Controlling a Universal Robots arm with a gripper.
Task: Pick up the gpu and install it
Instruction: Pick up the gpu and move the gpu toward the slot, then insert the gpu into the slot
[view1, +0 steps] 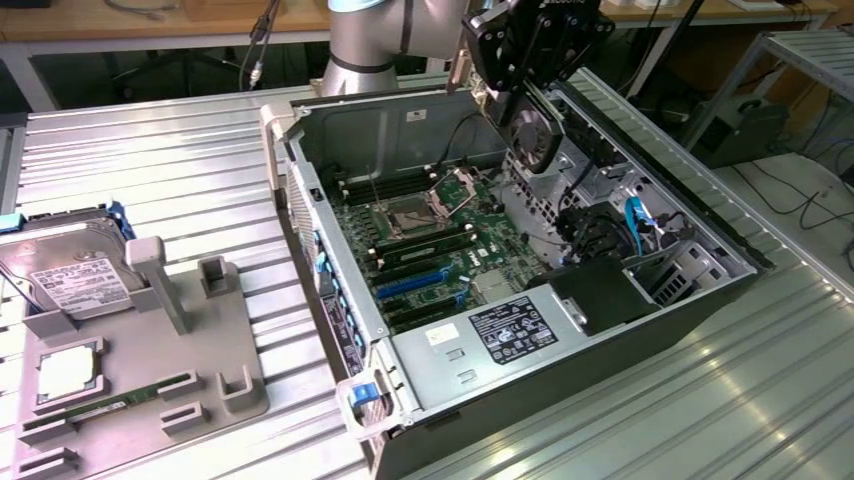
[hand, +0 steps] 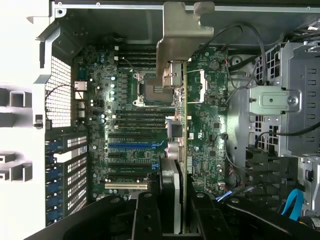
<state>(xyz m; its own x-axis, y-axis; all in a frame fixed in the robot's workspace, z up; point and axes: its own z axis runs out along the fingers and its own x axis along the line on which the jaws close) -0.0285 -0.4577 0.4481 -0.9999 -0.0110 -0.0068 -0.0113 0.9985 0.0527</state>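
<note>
The pincer (view1: 523, 95) is clenched on the gpu (view1: 534, 140), gripping its upper edge so the card hangs upright, on edge, over the open case (view1: 387, 125). The case lies on its side on the worktop (view1: 147, 150), which turns the motherboard (view1: 441, 250) face up toward the card's lower edge. The card is clear of the board. In the wrist view it runs crosswise to the blue slot (hand: 131, 146), so it seems not yet lined up for seating.

Gpu (view1: 537, 140) bracket (hand: 180, 40) silvery metal; table (view1: 160, 170) ribbed, shiny metal.
</note>
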